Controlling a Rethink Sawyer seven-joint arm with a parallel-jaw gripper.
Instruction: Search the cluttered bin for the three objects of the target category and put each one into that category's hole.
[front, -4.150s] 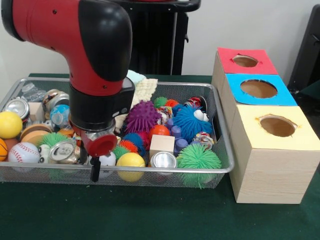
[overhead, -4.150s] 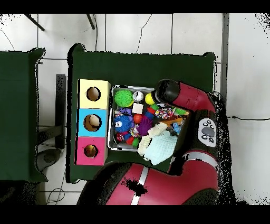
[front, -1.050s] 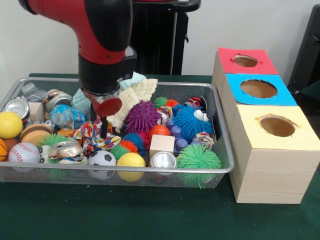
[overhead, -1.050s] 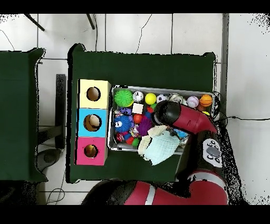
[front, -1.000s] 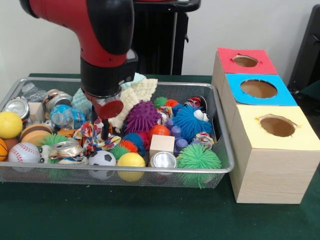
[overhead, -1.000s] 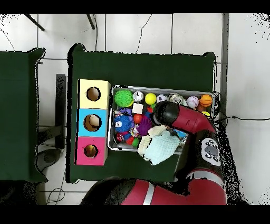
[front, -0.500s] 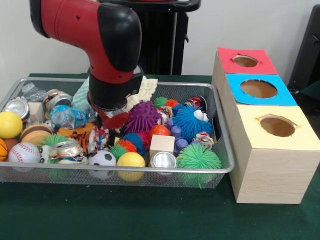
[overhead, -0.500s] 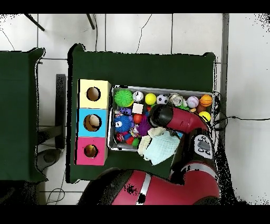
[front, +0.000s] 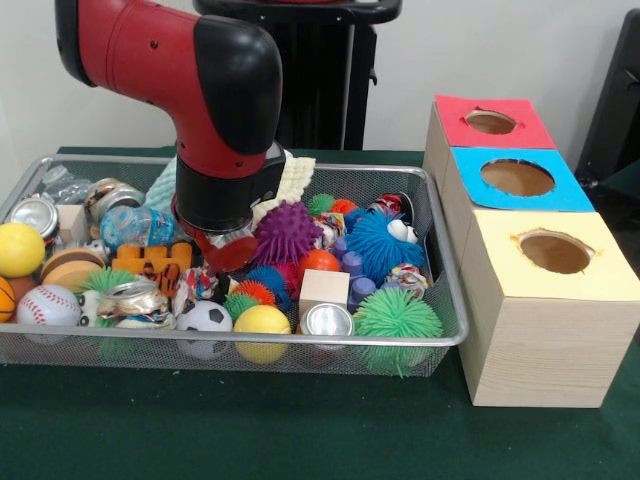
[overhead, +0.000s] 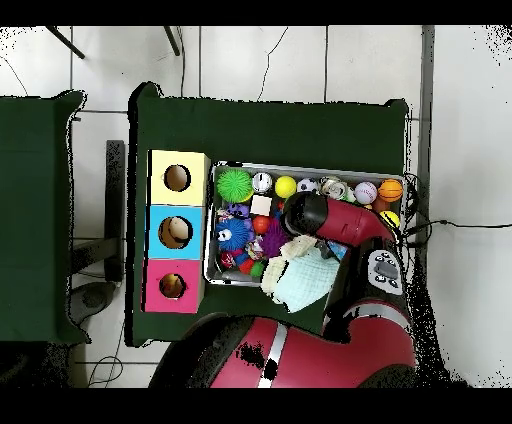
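Front view: the red and black arm (front: 190, 90) reaches down into the wire-mesh bin (front: 445, 300), its wrist low over the middle of the clutter, just beside the purple spiky ball (front: 285, 232). The gripper (front: 225, 250) is sunk among the toys behind a red disc at the wrist; whether it is open, closed, or holding anything cannot be told from either view.

The bin appears full. Along its near edge lie a baseball (front: 47, 305), a crushed can (front: 128, 300), a small soccer ball (front: 204, 318), a yellow ball (front: 261, 322), a wooden block (front: 324, 288) and a green spiky ball (front: 397, 315); a blue furry toy (front: 383, 243) sits toward the box side.

Beside the bin stands the row of three boxes, each with one round hole: yellow-topped box (front: 553, 252) nearest the camera, blue-topped box (front: 520, 178) in the middle, red-topped box (front: 490, 122) farthest. Nothing shows at any hole, and their contents are hidden.

Overhead view: the arm crosses the bin from the side away from the boxes, well apart from all three holes.

Progress, as a judgement: the target category is not identifiable here, and no object is seen in transit. The work appears to be in the search-and-grasp stage; how many of the three deliveries are done cannot be told.
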